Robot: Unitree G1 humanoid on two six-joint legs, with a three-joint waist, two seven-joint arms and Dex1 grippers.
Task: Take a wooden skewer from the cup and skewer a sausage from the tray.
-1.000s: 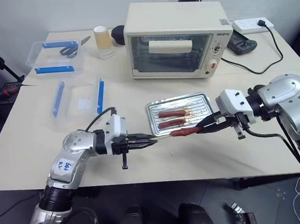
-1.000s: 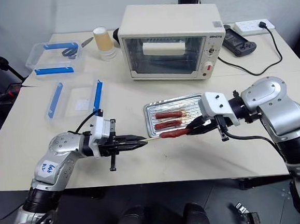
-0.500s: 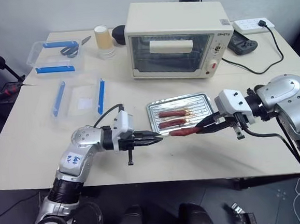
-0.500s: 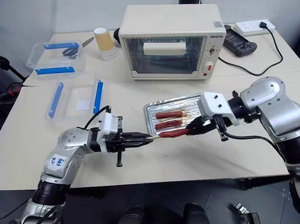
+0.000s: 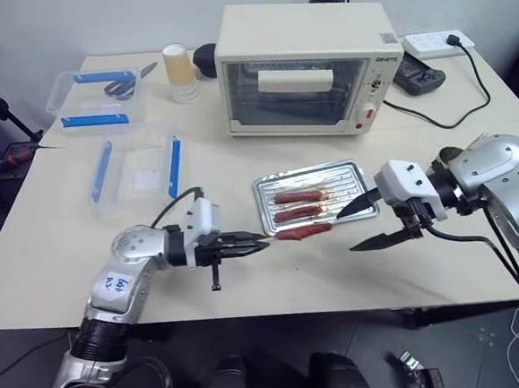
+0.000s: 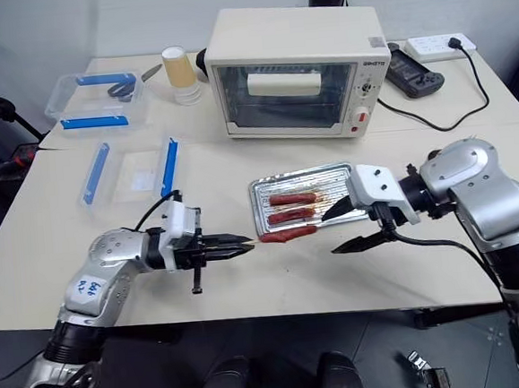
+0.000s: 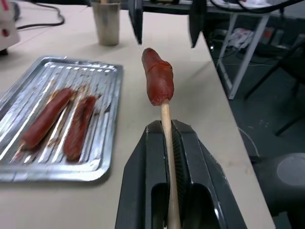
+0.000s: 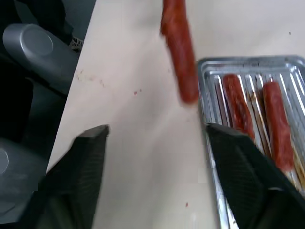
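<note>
My left gripper (image 5: 261, 241) is shut on the wooden skewer (image 7: 167, 157), which points toward the right arm. A reddish-brown sausage (image 5: 303, 231) is impaled on the skewer's tip and hangs just above the table, at the front edge of the silver tray (image 5: 344, 180). Two more sausages (image 5: 297, 195) lie side by side in the tray. My right gripper (image 5: 363, 224) stands open to the right of the skewered sausage (image 8: 180, 52), apart from it. The greyish cup (image 7: 106, 21) stands on the table beyond the tray.
A cream toaster oven (image 5: 303, 65) stands behind the tray. Clear plastic boxes with blue clips (image 5: 136, 168) and a yellowish cup stack (image 5: 178, 72) are at the left back. A power strip (image 5: 432, 44) with its cable lies at the back right.
My right gripper has opened and let go of the sausage. The sausage now hangs on the skewer alone, and my left gripper has pulled it a little leftward.
</note>
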